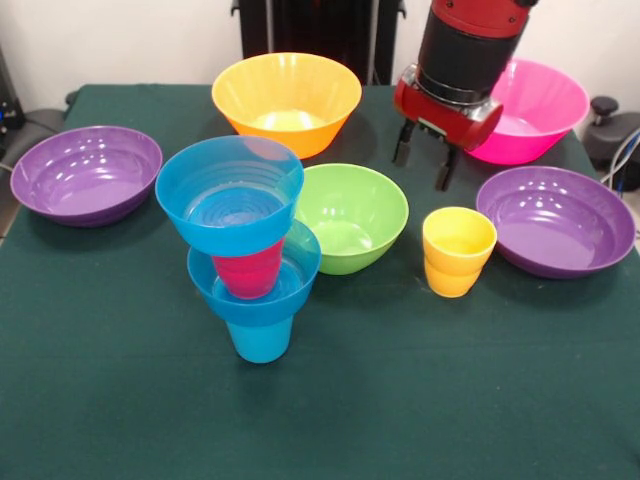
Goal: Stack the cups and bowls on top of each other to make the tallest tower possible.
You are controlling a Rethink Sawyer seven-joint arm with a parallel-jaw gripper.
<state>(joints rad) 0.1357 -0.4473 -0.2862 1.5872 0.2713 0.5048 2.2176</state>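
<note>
The tower stands at the table's front middle: a blue cup (260,340) at the bottom, a small blue bowl (250,290) on it, a red cup (248,270) in that bowl, and a second small blue bowl (230,195) on top, tilted a little. The yellow cup (458,250) stands upright to the right. The lime green bowl (352,215) sits in the middle, the orange bowl (287,100) behind it, the pink bowl (535,110) at the back right, and purple bowls at the left (85,172) and right (555,220). My gripper (424,165) hangs open and empty behind the yellow cup, in front of the pink bowl.
The table has a dark green cloth (400,400). The robot's black pedestal (320,30) stands behind the orange bowl. Dark equipment and cables sit off the table's far corners.
</note>
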